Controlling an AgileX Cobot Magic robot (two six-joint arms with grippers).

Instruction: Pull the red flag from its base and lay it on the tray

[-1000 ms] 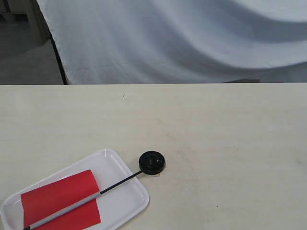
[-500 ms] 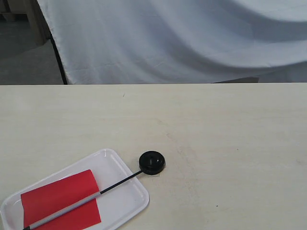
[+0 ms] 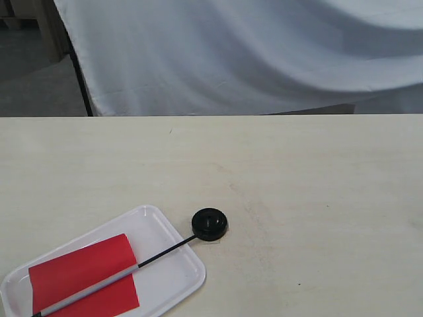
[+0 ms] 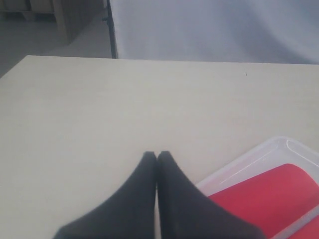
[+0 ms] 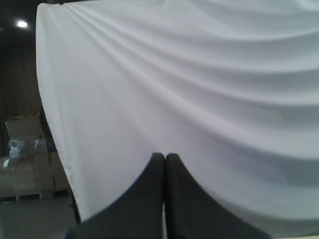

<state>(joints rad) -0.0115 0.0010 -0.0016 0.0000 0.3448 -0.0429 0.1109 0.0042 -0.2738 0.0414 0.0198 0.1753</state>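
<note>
Clearly, the laying-down step is judged to be done. Leftmost, the shallow white rectangular plastic tray (image 3: 168,281) is seen at the near edge of the pale cream tabletop (image 3: 297,185). The small red flag of plain cloth on a thin black-and-grey stick (image 3: 82,277) is laid flat in it. The cloth is wholly inside the rim, and the stick slants out over the tray's right-hand corner. Just right of the tray, the small round black plastic base (image 3: 209,224) is set flat on the tabletop. The stick's end reaches its side, though whether the two touch cannot be told at this size.

Neither arm is shown in the exterior view. The left gripper (image 4: 157,155) is held above the tabletop beside the tray's rim, its jaws pressed together with nothing between them. The right gripper (image 5: 164,156) is likewise closed on nothing and is pointed at the draped white cloth backdrop (image 3: 251,53), well away from the tray. Little more is judged to be called for: both arms need only be held off the tray so the stick is not nudged.
</note>
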